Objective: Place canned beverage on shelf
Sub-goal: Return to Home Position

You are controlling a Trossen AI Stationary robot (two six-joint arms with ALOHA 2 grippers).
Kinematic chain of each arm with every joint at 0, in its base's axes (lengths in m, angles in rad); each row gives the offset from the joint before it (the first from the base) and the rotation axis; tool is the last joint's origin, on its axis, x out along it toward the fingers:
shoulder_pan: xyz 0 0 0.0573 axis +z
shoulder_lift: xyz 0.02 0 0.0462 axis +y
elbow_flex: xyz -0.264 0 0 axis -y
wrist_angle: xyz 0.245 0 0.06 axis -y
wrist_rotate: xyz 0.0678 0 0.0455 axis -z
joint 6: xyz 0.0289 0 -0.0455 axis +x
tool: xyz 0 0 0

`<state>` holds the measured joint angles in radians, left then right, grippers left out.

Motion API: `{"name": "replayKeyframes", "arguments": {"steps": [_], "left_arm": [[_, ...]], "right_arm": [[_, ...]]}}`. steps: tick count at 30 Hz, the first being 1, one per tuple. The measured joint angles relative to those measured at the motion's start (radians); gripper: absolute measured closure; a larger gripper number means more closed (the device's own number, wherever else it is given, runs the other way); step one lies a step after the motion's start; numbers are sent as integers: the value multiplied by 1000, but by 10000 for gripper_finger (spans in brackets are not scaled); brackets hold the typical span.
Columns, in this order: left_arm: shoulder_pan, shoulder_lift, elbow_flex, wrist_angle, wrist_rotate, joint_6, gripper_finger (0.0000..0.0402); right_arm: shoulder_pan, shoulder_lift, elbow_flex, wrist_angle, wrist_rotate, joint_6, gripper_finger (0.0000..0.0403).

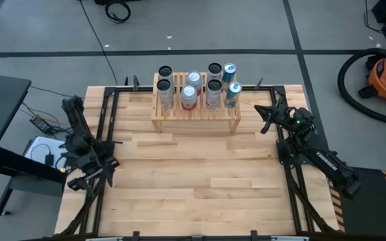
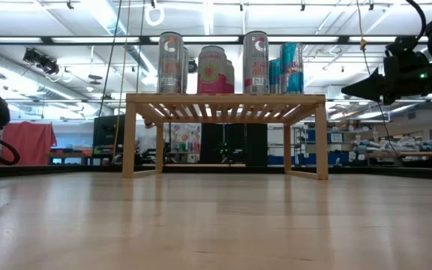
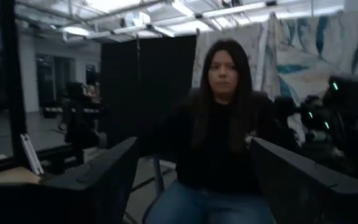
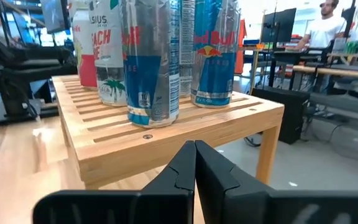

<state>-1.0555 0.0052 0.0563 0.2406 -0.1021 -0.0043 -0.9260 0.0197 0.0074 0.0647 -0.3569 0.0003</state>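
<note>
A: Right gripper; fingers pressed tip to tip, nothing held; it hangs in the air, touching nothing.

B: And the shelf?

A: Just ahead of those fingertips, its near end towards them; it stands at the far side of the counter.

B: Cans?

A: Eight on the slats, all upright; four pairs, each two deep. The blue Red Bull cans stand nearest the right fingertips; the white pink cans are farther along; a silver pair stands between them; another silver pair is at the end farthest from the fingers.

B: Why that order?

A: Like goes behind like, so each kind makes its own file; I see no can down on the counter, so I judge the stocking done.

B: Why are the fingers shut?

A: They have nothing to carry; shut, they are narrow and less likely to clip the blue pair. I judge the step in hand is the retreat to rest.

B: Left side?

A: Left gripper; fingers spread wide, empty; well apart from the shelf, by the counter's side edge. It points out at the room, where a person sits beyond the fingertips; likely parked to leave the other arm room.
</note>
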Motion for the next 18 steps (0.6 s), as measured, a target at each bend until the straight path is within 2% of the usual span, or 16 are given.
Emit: {"name": "replayKeyframes", "arguments": {"steps": [4,9,14,18], "left_arm": [[0,-4,0,-70,44,2,88],[0,-4,0,-155,48,-9,88],[0,-3,0,-175,48,-5,88],[0,-1,0,-164,47,-60,88]], "right_arm": [[0,1,0,1,1,-61,389],[0,1,0,0,35,-89,389],[0,1,0,2,51,-64,389],[0,1,0,3,51,-48,389]]}}
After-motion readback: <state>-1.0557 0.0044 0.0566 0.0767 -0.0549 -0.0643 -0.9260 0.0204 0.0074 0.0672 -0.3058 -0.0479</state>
